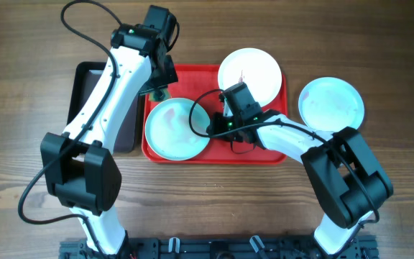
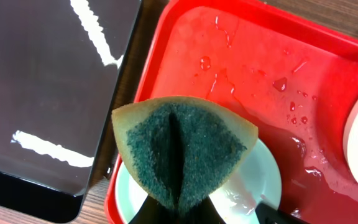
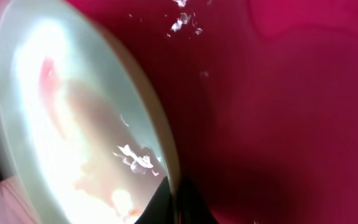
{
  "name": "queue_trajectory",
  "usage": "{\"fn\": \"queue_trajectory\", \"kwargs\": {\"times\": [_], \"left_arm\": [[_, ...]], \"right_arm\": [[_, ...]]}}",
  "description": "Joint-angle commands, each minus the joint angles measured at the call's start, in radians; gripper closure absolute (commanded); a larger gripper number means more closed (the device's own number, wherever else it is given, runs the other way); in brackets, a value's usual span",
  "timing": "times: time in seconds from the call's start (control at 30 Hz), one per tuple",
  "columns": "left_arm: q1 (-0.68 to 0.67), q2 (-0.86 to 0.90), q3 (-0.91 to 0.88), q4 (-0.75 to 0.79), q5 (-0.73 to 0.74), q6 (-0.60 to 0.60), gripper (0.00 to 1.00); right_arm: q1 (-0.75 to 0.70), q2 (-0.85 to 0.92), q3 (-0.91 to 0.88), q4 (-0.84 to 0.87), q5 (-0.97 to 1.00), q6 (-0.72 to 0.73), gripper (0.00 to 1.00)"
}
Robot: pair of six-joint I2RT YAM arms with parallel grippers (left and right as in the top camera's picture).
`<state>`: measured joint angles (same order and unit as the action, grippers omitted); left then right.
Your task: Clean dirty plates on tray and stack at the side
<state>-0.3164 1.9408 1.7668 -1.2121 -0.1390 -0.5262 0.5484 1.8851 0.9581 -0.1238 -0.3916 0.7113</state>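
Wooden table, black tray alongside: left fingers clamp sponge, right fingers clamp mint plate.

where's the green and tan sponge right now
Left wrist view: folded sponge pinched in the left gripper, over the pale mint plate at the left edge of the red plastic tray, beside the black tray.

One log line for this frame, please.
left fingers: shut on sponge | right fingers: shut on smeared mint plate rim | white plate: on tray | second mint plate: off tray
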Motion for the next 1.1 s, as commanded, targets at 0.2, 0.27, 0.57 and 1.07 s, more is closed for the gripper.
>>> {"fn": "queue_trajectory", "kwargs": {"times": [0.2, 0.27, 0.57, 1.07], "left_arm": [[0.000, -0.026, 0.019, 0.009, 0.071, 0.025, 0.96], [0.000, -0.026, 0.019, 0.009, 0.071, 0.025, 0.96], [0.000, -0.026, 0.019, 0.009, 0.072, 0.025, 0.96], [-0.007, -0.025, 0.019, 0.009, 0.083, 0.021, 0.96]], "right_arm": [[-0.018, -0.167, -0.006, -0.160, 0.055, -0.084, 0.96], [-0.019, -0.244, -0.006, -0.222, 0.142, -0.114, 0.96], [-0.018, -0.536, -0.006, -0.418, 0.558, -0.189, 0.96], [-0.001, -0.618, -0.006, -0.472, 0.933, -0.334, 0.96]]}}
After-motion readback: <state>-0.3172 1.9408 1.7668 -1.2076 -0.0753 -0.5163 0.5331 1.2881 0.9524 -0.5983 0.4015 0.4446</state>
